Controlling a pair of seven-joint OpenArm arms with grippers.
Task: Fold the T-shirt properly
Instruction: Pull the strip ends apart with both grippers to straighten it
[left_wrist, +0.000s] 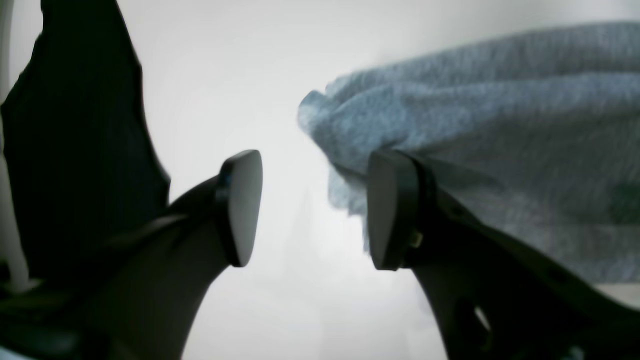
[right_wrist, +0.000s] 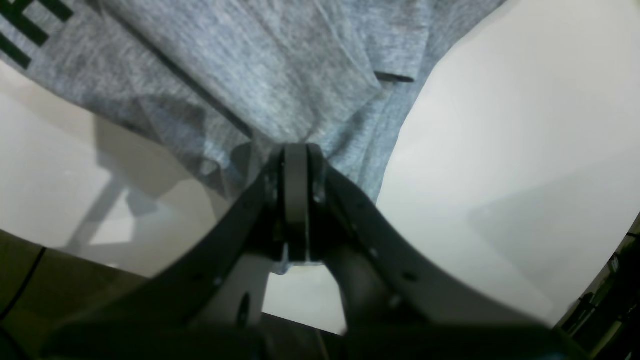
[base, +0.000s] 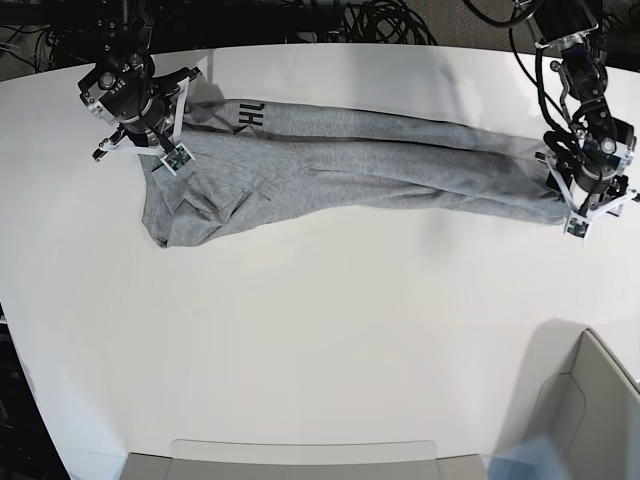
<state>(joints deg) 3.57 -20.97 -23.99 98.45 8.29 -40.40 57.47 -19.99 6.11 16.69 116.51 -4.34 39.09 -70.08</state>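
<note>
Right tool (right_wrist: 296, 200) pinches the T-shirt (base: 340, 165) on the table (base: 320, 340); left tool (left_wrist: 312, 210) gapes beside its end.

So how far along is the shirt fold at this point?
Early to middle. Done: the T-shirt is stretched into a long narrow band across the table, apparently folded lengthwise. In hand: the right gripper is shut on one end, while the left gripper stands open with the other end draped against one finger, apparently unclamped. Left: the crosswise folds into a compact stack.
</note>
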